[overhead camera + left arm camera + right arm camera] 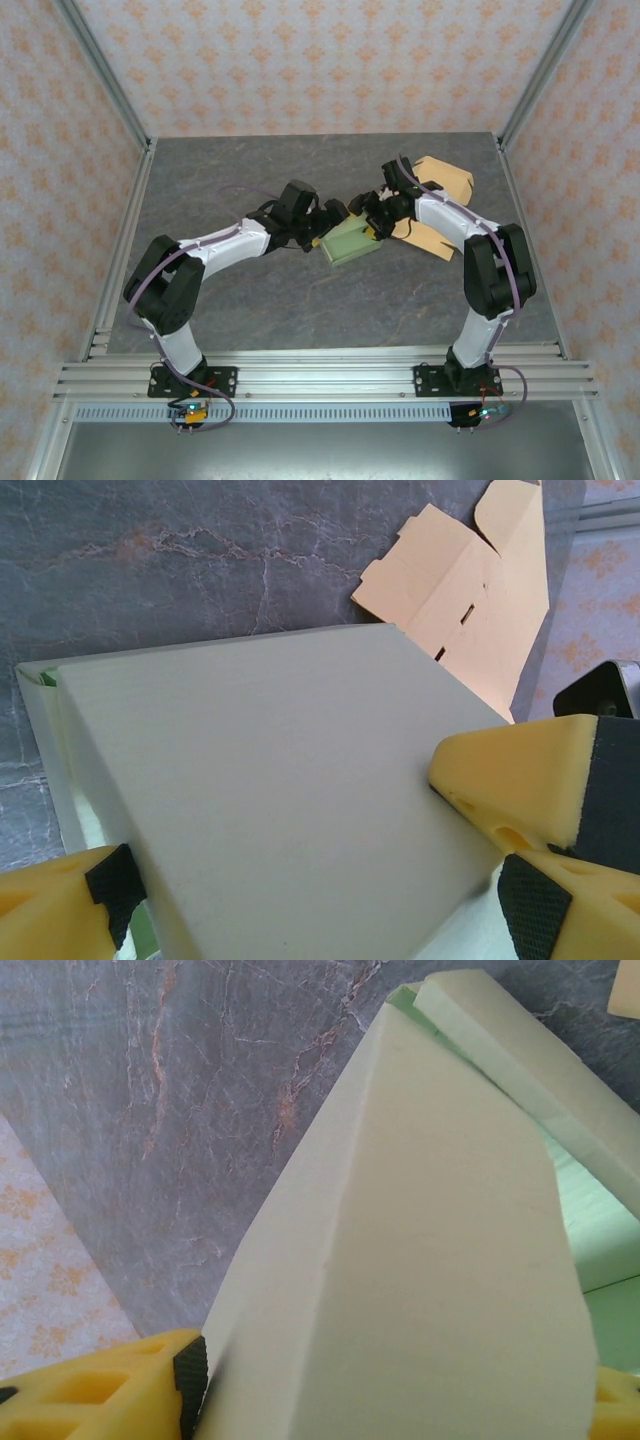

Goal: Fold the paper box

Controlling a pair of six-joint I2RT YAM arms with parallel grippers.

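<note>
The pale green paper box (350, 242) lies half-formed at the middle of the table, between both arms. My left gripper (328, 225) meets it from the left. In the left wrist view a broad panel of the box (280, 780) spans the gap of the left gripper (325, 900), whose jaws stand wide open on either side of it. My right gripper (372, 222) comes in from the right, and one of its yellow fingers (510, 780) rests against that panel. In the right wrist view a raised flap of the box (430, 1260) fills the right gripper (400, 1400), its jaws apart, the left pad (190, 1380) touching the flap's edge.
A flat tan cardboard blank (445, 178) lies at the back right, partly under the right arm; the same tan blank (470, 570) lies beyond the box in the left wrist view. Aluminium frame posts and patterned walls bound the grey marbled table (250, 300).
</note>
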